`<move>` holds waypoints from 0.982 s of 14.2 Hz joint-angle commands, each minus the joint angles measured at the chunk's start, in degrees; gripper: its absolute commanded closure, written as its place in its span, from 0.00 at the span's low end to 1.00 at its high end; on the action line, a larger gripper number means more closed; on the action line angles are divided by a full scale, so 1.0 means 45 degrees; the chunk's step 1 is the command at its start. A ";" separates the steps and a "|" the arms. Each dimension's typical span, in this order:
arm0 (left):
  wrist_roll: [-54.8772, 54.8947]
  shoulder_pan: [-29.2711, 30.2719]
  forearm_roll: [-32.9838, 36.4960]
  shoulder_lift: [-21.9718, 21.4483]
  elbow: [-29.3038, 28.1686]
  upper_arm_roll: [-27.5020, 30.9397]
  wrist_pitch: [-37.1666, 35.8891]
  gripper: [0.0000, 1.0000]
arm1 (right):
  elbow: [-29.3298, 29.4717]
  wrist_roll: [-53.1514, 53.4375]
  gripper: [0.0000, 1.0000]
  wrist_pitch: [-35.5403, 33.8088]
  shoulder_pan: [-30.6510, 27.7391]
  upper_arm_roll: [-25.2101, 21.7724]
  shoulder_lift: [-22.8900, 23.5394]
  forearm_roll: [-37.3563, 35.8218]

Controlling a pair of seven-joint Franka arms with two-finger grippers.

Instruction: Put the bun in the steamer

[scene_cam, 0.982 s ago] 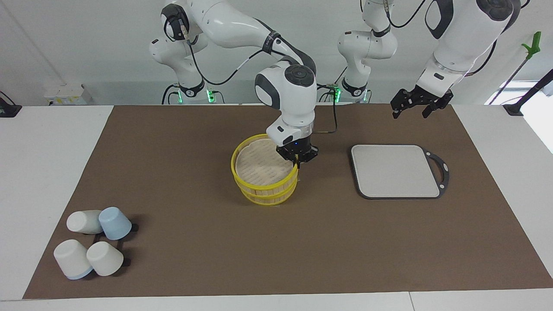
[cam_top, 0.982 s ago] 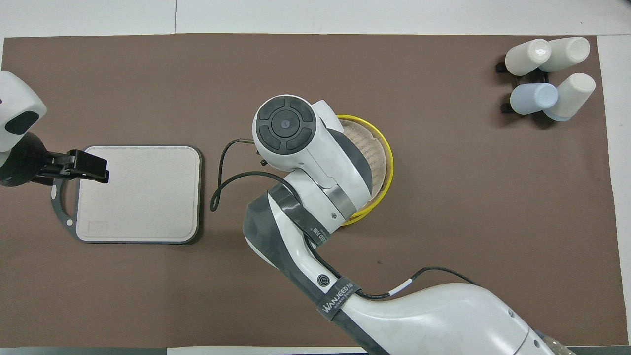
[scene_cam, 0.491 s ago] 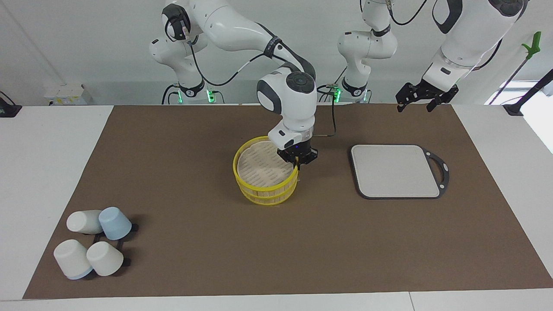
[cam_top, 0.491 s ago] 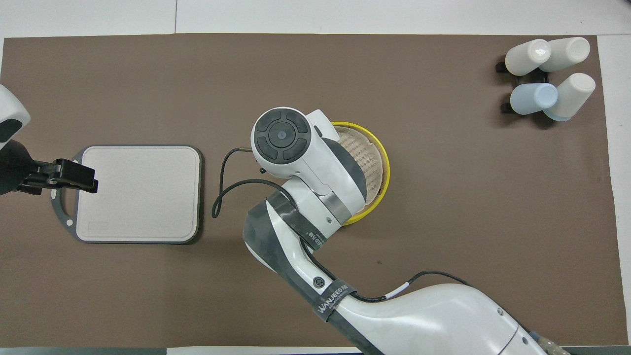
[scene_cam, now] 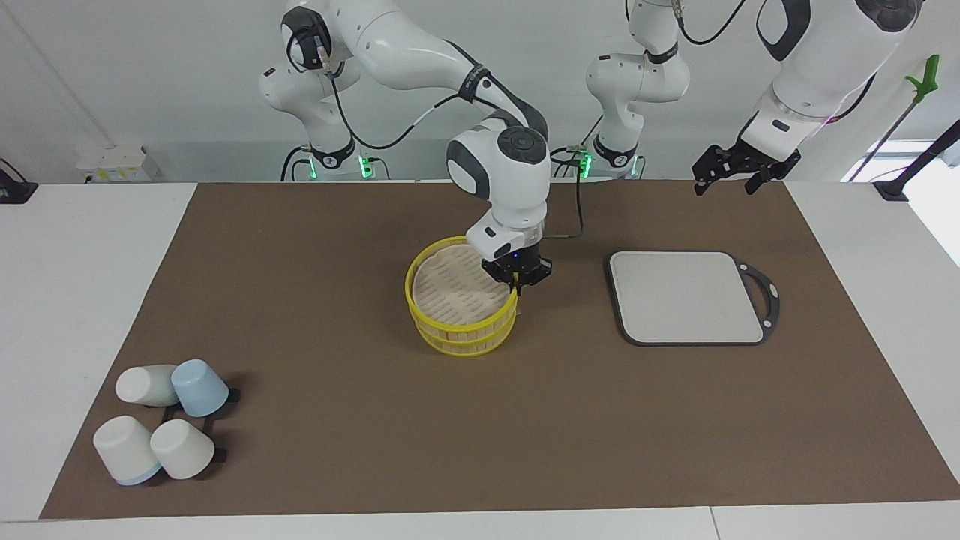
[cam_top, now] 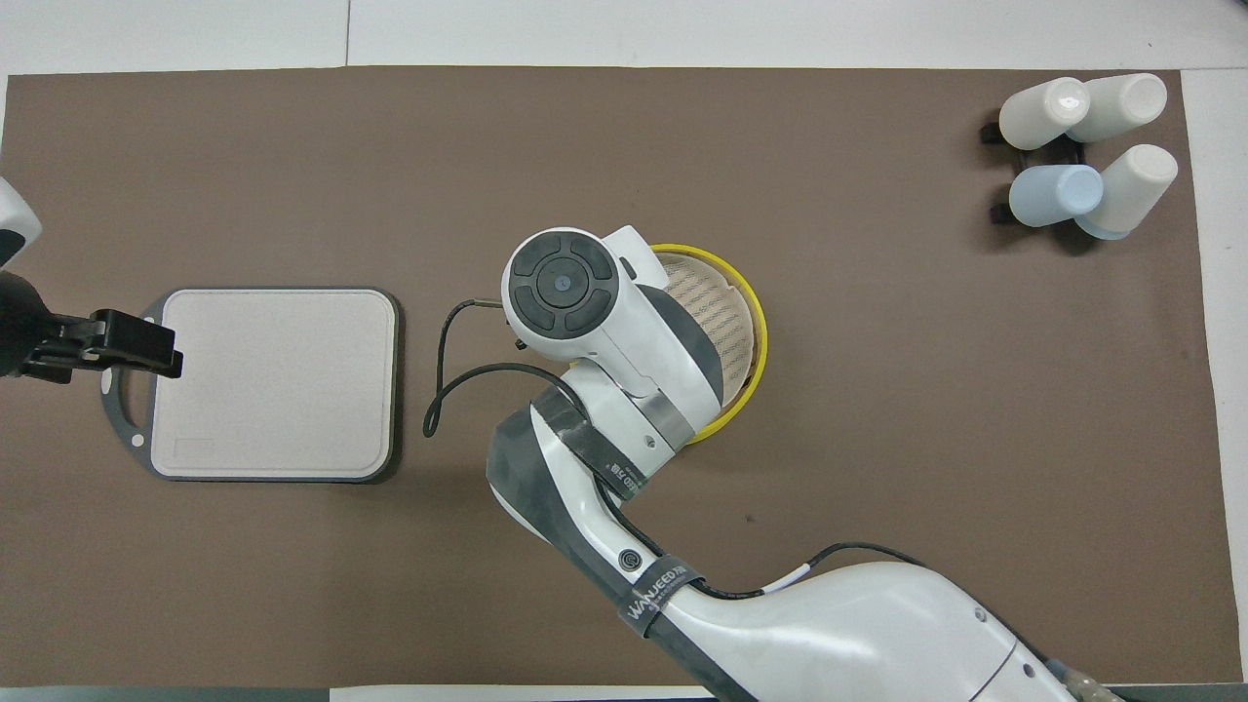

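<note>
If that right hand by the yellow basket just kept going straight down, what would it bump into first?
The yellow rim of the round bamboo-sided steamer basket: the right hand points down right at its edge toward the left arm's end. It touches it already.

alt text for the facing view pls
The right gripper grips the yellow rim of the steamer mid-table. The left gripper hangs over the mat's edge, with a grey board and four cups on the brown mat.

White arms [scene_cam: 420, 45], black cables [scene_cam: 390, 135] (green base lights).
</note>
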 commanded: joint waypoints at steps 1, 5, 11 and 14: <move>0.0171 -0.0102 -0.0119 0.0024 0.0379 0.0062 -0.0191 0.00 | -0.0761 0.0091 1.00 0.0465 0.0131 -0.0071 -0.0443 -0.0170; 0.0132 -0.0200 -0.0119 -0.0035 0.0224 0.0062 0.0023 0.00 | -0.0897 0.0131 1.00 0.0348 0.0170 -0.0071 -0.0501 -0.0170; 0.0034 -0.0220 -0.0119 -0.0015 0.0262 -0.0133 0.0024 0.00 | -0.1425 0.0072 0.00 0.0446 0.0209 -0.0051 -0.0755 -0.0189; 0.0034 -0.0220 -0.0119 -0.0035 0.0243 -0.0133 0.0024 0.00 | -0.1191 0.0034 0.00 0.0231 0.0366 -0.0110 -0.0813 -0.0189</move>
